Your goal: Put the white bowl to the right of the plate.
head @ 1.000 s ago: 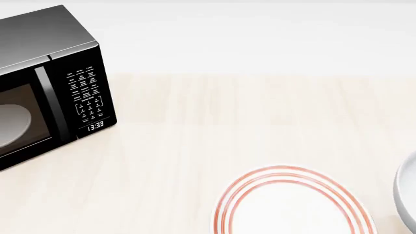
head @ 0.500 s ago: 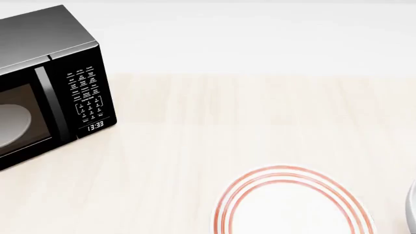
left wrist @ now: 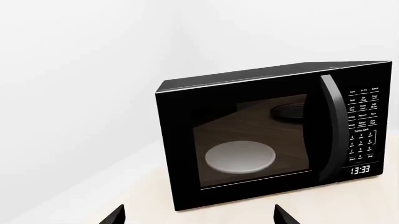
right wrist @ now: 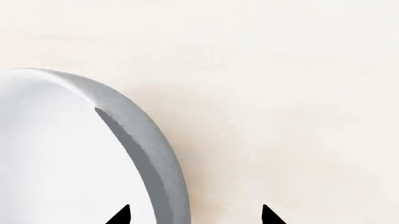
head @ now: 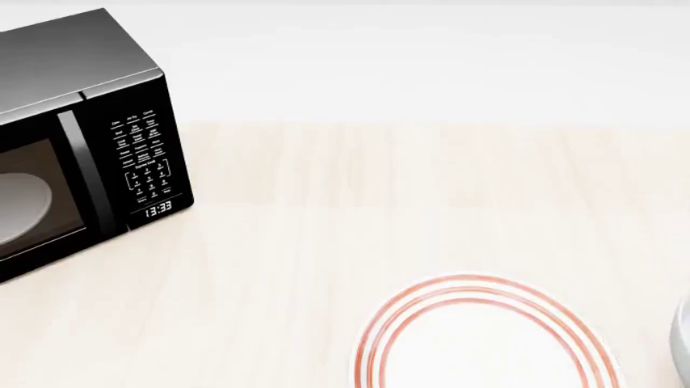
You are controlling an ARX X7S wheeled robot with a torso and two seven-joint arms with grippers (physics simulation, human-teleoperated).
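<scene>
The plate (head: pixel 485 343), flat and white with thin red-orange rings, lies at the near edge of the head view, right of centre. Only a grey-white sliver of the white bowl (head: pixel 683 341) shows at that view's right edge, right of the plate. In the right wrist view the white bowl (right wrist: pixel 62 163) fills one side, and its thick rim runs between the two dark fingertips of my right gripper (right wrist: pixel 195 215), which is open, one tip over the bowl's inside and one outside. My left gripper (left wrist: pixel 199 215) is open and empty, facing the microwave.
A black microwave (head: pixel 76 137) stands at the far left of the pale wooden table (head: pixel 377 202), door shut, with a pale dish (left wrist: pixel 240 156) inside, seen through the door in the left wrist view. A white wall lies behind.
The white bowl has moved to the right in the head view, from a wider arc to a thin sliver at the edge. The plate and the microwave have not moved.
</scene>
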